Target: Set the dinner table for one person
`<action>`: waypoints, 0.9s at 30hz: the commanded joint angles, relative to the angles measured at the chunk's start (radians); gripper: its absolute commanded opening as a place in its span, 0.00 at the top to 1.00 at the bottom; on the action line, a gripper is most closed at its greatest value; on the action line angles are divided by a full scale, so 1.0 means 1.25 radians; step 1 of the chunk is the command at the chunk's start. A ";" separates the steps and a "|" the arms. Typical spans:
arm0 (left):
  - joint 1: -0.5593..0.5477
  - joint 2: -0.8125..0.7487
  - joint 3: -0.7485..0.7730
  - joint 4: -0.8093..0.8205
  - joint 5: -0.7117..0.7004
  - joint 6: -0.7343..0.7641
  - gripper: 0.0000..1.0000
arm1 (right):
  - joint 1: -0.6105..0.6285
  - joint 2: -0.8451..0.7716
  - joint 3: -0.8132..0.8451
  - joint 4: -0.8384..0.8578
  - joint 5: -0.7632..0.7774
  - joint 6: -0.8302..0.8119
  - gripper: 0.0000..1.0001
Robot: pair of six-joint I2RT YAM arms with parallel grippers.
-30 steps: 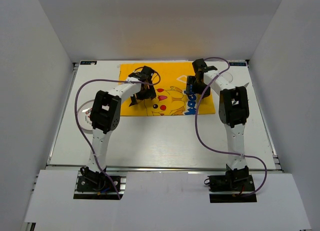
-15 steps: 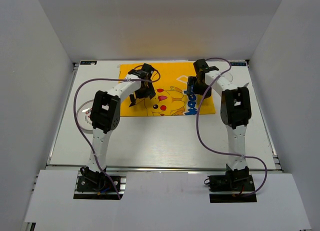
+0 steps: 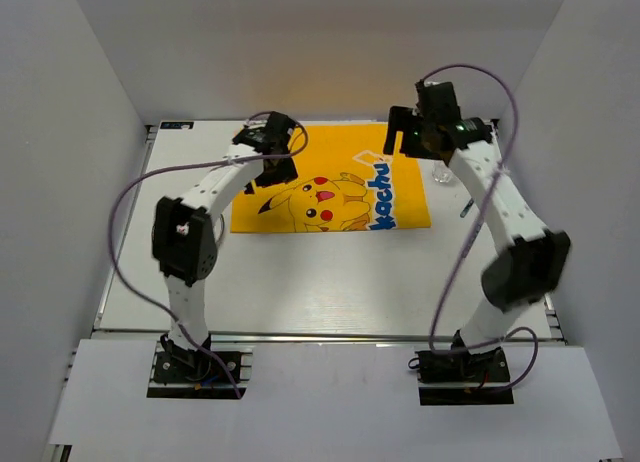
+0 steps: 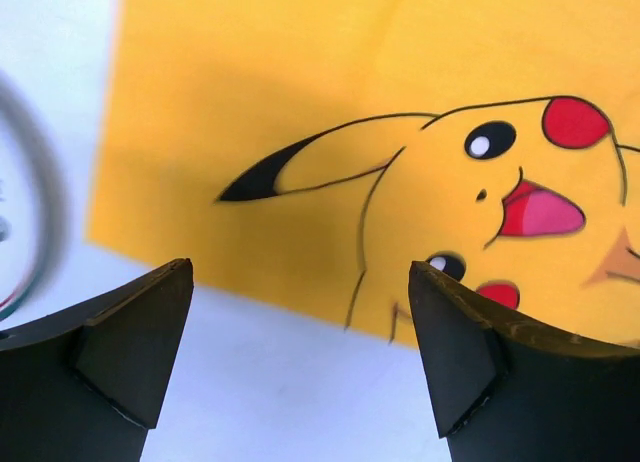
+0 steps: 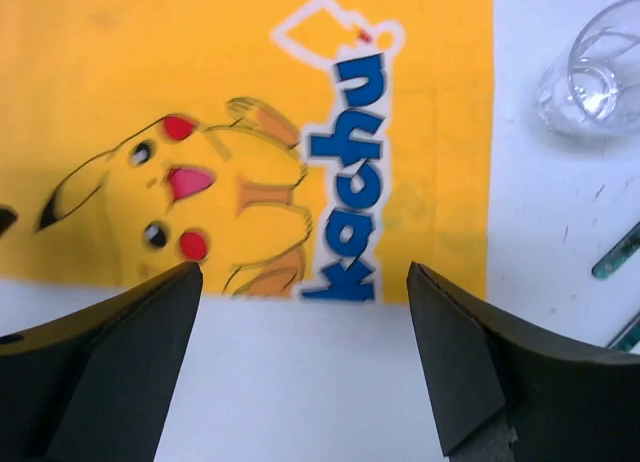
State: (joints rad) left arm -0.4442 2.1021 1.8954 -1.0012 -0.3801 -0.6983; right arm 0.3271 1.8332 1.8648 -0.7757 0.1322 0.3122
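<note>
The cloth (image 3: 330,190) lies flat on the far half of the surface (image 3: 320,282). Just right of the middle of the cloth's right edge, a glass (image 5: 590,77) stands on the surface. Thin utensils (image 5: 622,250) lie nearer me and further right. My left jaws hang above the cloth's left side, and my right jaws hang above its right side.

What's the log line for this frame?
left gripper: open, empty, over cloth edge | right gripper: open, empty, over cloth edge | glass: on table, right of cloth

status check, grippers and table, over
Left gripper open, empty; right gripper same. Pikachu cloth flat on dinner table, bare. Glass beside cloth's right edge; nothing blocking.
</note>
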 commanded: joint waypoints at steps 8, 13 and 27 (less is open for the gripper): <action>0.246 -0.541 -0.495 0.199 0.030 -0.049 0.02 | 0.005 -0.633 -0.495 0.204 -0.259 -0.001 0.11; 0.425 -0.603 -0.661 0.298 0.223 -0.119 0.02 | 0.007 -0.701 -0.536 0.190 -0.429 0.003 0.11; 0.638 -0.735 -0.904 0.383 0.271 -0.192 0.02 | 0.007 -0.758 -0.644 0.224 -0.521 -0.012 0.11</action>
State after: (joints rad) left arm 0.3275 1.2705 0.7811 -0.5285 -0.0013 -0.9176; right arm 0.3359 0.8894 1.0721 -0.5453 -0.4774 0.3058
